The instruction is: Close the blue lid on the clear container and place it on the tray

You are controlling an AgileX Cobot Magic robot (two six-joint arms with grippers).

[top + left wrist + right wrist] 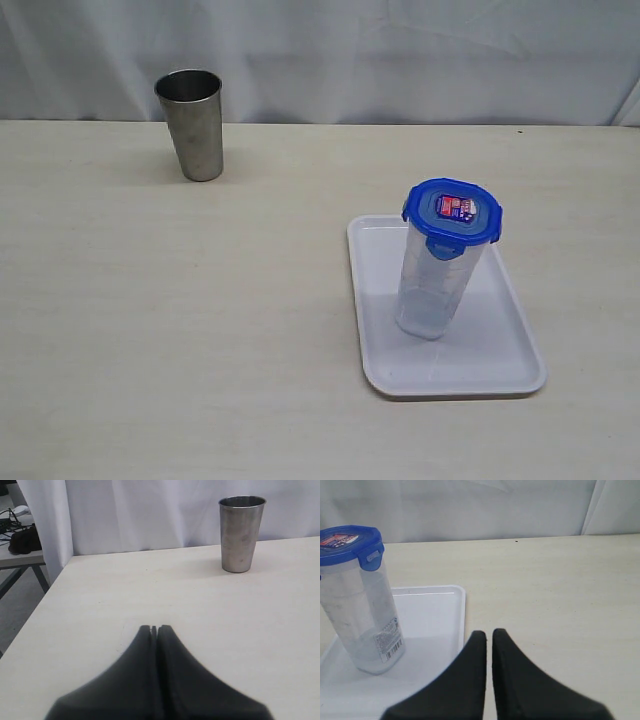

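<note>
Clear container, blue lid seated on top, stands upright on the tray; task judged complete. Left gripper and right gripper pressed together, holding nothing.

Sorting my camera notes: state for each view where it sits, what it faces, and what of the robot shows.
Exterior: above, looking down over the table at the steel tumbler and the clear container, blue lid on, standing on the tray; no robot part shows.
Left wrist: low behind the shut left gripper, facing the tumbler.
Right wrist: low behind the shut right gripper, facing container and tray.
Shared: exterior and left wrist both show the tumbler.
</note>
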